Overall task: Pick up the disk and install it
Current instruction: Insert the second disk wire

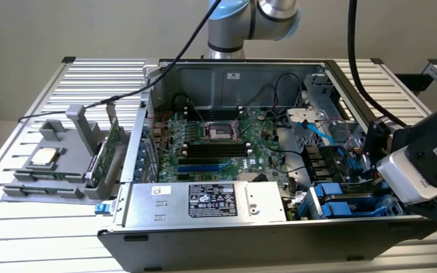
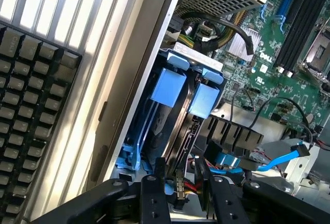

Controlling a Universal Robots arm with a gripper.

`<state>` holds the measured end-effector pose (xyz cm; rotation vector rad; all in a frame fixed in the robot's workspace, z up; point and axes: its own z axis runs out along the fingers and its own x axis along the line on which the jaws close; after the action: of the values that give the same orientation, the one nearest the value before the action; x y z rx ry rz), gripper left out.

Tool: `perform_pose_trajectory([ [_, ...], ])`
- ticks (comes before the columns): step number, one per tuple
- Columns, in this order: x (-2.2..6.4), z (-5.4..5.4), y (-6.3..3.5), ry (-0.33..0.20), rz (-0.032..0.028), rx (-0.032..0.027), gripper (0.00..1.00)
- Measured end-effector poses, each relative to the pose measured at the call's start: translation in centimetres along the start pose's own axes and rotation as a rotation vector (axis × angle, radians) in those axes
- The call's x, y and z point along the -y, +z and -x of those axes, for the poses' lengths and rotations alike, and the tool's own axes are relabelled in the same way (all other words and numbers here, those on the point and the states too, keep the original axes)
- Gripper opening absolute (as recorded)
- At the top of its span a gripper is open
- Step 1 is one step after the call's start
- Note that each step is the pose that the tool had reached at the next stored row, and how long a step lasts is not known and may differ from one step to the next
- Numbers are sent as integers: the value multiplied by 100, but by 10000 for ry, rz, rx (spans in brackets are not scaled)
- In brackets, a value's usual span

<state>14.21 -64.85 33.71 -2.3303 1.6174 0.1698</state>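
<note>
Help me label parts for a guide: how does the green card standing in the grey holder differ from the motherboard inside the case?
The green card stands on edge in the grey holder, outside the case; the motherboard lies flat inside it. The card looks like a narrow strip, while the motherboard is far larger. Both are green circuit boards.

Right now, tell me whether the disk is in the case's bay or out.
In. The disk stands on edge inside its blue carrier in the bay by the case wall.
</note>
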Motion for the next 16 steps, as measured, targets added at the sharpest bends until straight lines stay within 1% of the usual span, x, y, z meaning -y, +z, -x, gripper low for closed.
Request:
perform_pose_trajectory([
  [2,-8,2,-1,0,-1,3,37],
  [3,-9,4,-1,1,-7,20,37],
  [4,-11,5,-1,3,-23,62,37],
  [7,-14,5,0,19,-102,267,37],
  [8,-15,5,0,22,-118,309,37],
  [10,-20,7,4,24,-125,325,37],
  [16,-25,4,15,24,-129,321,37],
])
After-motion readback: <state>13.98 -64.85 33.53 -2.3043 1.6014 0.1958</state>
